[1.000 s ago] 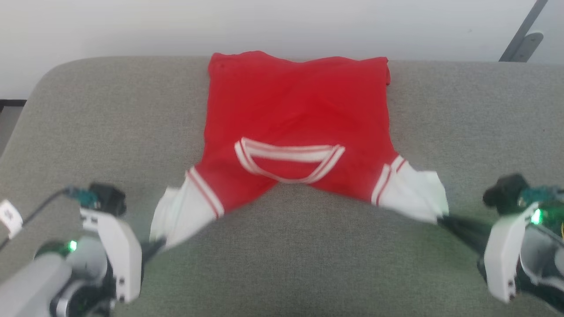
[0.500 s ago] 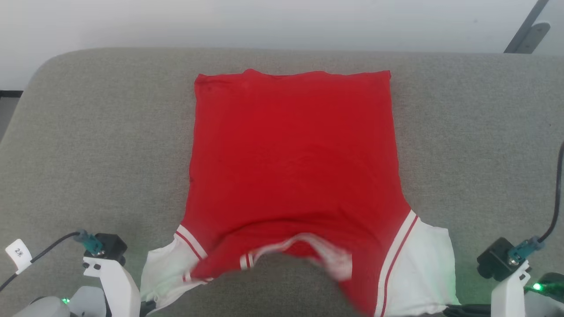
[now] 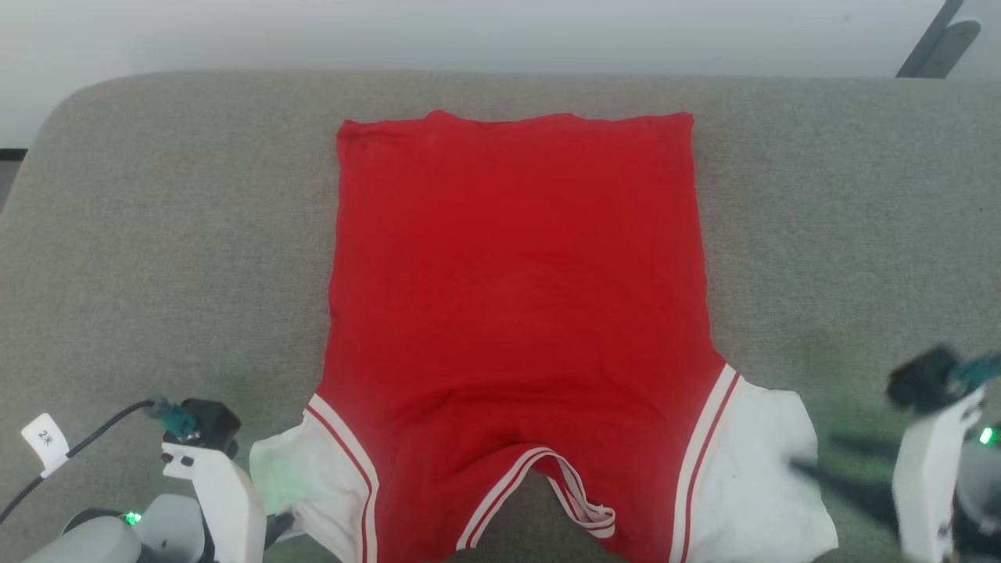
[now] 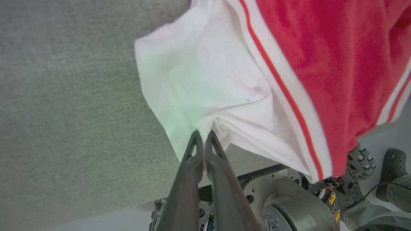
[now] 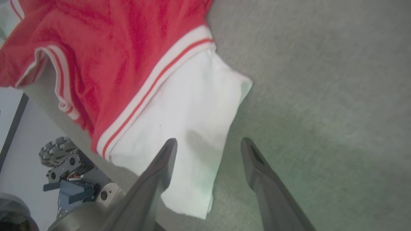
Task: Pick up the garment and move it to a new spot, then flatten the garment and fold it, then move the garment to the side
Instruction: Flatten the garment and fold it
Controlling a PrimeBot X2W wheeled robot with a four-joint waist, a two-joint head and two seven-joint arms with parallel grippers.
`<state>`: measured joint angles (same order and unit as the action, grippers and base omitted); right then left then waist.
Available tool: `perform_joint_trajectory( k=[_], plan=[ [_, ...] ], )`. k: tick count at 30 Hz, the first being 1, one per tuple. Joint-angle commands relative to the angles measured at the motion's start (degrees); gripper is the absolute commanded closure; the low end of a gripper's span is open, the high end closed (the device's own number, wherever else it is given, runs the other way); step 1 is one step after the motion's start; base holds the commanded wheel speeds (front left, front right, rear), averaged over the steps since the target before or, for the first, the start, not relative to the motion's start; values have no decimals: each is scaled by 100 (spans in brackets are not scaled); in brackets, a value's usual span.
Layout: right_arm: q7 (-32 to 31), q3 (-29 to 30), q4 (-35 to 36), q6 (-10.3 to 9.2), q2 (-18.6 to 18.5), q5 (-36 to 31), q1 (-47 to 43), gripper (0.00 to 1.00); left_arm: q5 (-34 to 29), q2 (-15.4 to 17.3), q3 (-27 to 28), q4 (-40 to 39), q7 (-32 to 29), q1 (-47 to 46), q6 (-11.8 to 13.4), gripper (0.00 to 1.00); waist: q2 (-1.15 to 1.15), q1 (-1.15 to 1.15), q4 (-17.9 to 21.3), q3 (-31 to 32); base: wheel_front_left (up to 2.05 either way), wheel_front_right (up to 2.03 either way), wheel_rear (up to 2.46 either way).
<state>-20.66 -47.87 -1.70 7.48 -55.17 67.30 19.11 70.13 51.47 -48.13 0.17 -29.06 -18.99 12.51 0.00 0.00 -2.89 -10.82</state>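
The garment (image 3: 516, 297), red with white sleeves, lies spread flat on the grey cushion with its plain side up. Its hem is at the far side and its striped collar (image 3: 579, 500) is at the near edge. My left gripper (image 3: 278, 528) sits at the lower left, shut on the edge of the left white sleeve (image 4: 199, 80); the left wrist view shows the left gripper (image 4: 202, 136) pinching bunched white cloth. My right gripper (image 5: 208, 142) is open just above the right sleeve (image 5: 186, 106), whose outer edge lies between the fingers. It looks blurred in the head view.
The grey cushion (image 3: 156, 234) extends wide on both sides of the garment, with rounded far corners. Its near edge runs under the collar and sleeves. Below that edge are my own base and a wheel (image 4: 289, 208). A dark bracket (image 3: 934, 43) stands at the far right.
The garment has been drawn toward the near edge and laid out flat. My right gripper has opened and let go of the right sleeve. The head view has also shifted.
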Motion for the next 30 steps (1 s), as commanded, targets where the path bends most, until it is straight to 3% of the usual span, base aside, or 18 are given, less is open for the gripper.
perform_joint_trajectory(
  k=[1, 6, 12, 18, 23, 30],
  plan=[
    [72, 306, -94, 3, 81, -113, 162, 0, -86, -25, -3, -37, 34, -99, 9, 100, 0, 0, -7, -33, 0, 0, 0],
    [151, 1096, -466, 3, 429, -553, 542, 0, -171, -81, -4, -105, 61, -174, -6, 100, 0, 0, -39, -146, 0, 0, 0],
    [95, 2092, -1414, 3, 1583, -1614, 1524, 0, -316, -264, -35, -149, 105, -447, -86, 100, 0, 0, -205, -458, 0, 0, 0],
    [-108, 2618, -2840, 3, 2641, -2632, 2902, 0, -565, -615, -129, -48, 101, -919, -292, 100, 0, 0, -548, -922, 0, 0, 0],
    [-341, 2776, -3916, 3, 2988, -2906, 3752, 0, -721, -912, -203, 128, 125, -1255, -517, 100, 0, 0, -835, -1200, 0, 0, 0],
    [-1151, 2781, -5366, 2, 3139, -3001, 4688, 0, -897, -1319, -289, 516, 226, -1646, -837, 100, 0, 0, -1255, -1574, 0, 0, 0]
  ],
)
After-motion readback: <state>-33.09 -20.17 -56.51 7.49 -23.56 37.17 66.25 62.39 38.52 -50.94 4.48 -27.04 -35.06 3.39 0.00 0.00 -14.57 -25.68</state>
